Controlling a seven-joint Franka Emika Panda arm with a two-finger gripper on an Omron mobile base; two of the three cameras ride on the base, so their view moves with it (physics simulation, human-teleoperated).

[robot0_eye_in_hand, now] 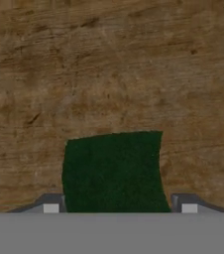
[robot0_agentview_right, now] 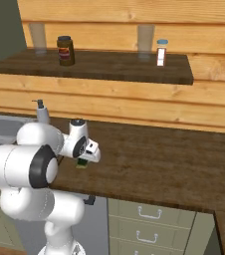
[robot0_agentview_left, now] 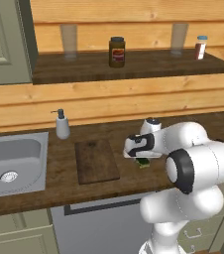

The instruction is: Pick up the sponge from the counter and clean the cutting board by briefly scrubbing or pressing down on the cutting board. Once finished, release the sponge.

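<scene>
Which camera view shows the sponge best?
The hand view: the sponge lies large between the fingertips, its dark green top plain on the counter. In both base views the arm hides most of it, leaving a small green bit under the hand.

White glossy arm (robot0_agentview_left: 193, 163), bulbous rounded links, dark joint rings w/ black band at 9 o'clock of big elbow. Gripper (robot0_eye_in_hand: 116, 207): small grey finger tips w/ pale square pads.
</scene>
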